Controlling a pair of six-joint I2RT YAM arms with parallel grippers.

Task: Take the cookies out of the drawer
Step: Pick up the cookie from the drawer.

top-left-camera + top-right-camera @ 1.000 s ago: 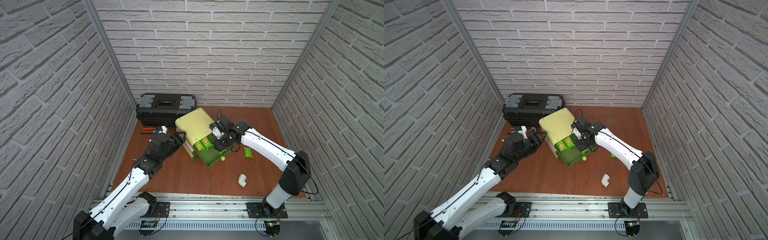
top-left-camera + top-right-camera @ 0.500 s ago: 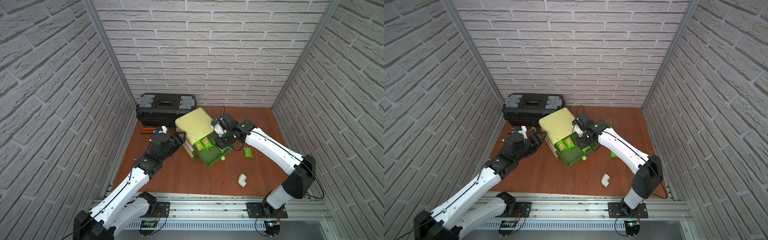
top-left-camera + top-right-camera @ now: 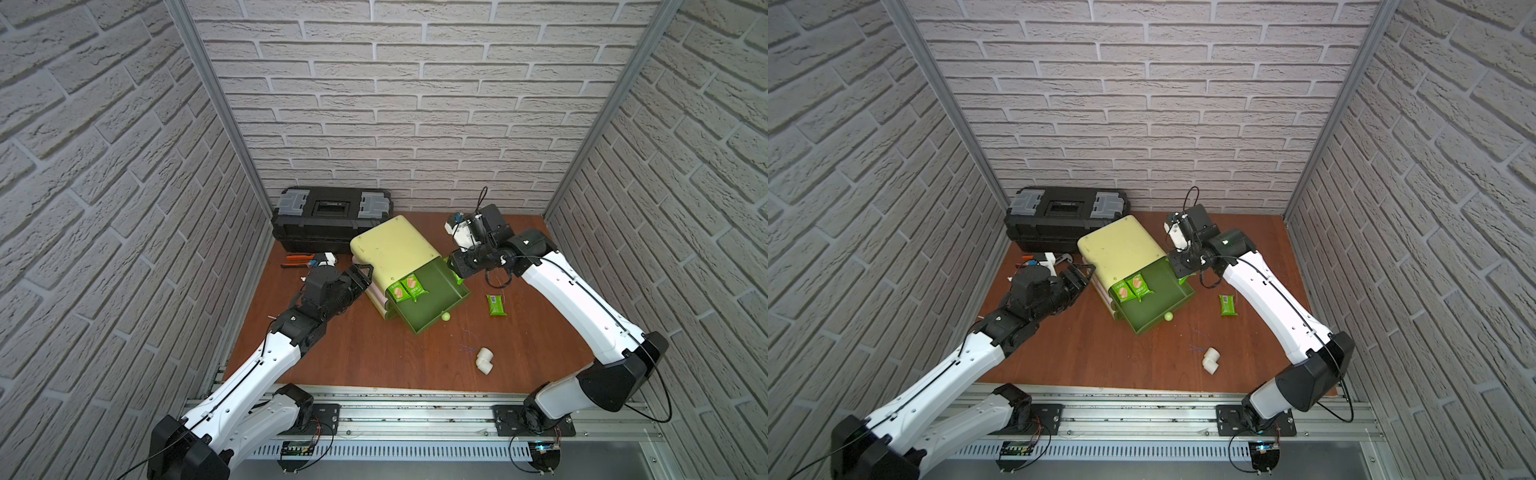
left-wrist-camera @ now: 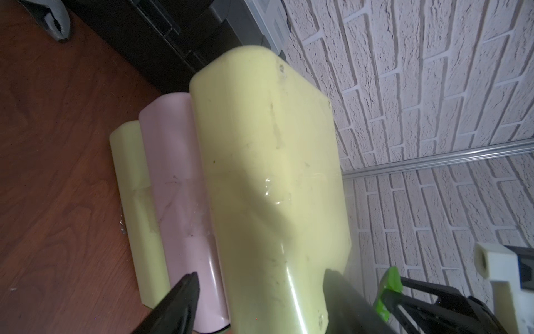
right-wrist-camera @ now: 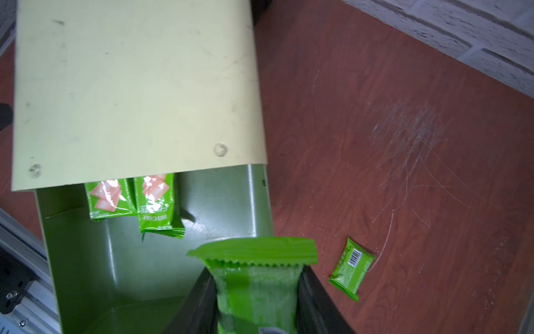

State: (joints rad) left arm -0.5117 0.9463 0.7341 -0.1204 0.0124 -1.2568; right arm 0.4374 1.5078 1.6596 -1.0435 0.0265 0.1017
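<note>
Now two cookies (image 5: pixel 157 204) occupy the drawer (image 5: pixel 86 277), right gripper (image 5: pixel 257 277) holding one.

Only a barcode (image 5: pixel 354 257) shows, on the loose green packet (image 5: pixel 346 274).

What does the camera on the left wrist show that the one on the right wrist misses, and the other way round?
Left wrist only: the drawer unit's pink tier, the yellow bottom tier below it, and the pliers jaws.

Right wrist only: the open green drawer with two packets inside, and a loose packet lying on the table.

Both: the unit's pale yellow top, the brown table, and the green packet clamped in the right gripper. The left wrist view catches only a sliver of that packet.
</note>
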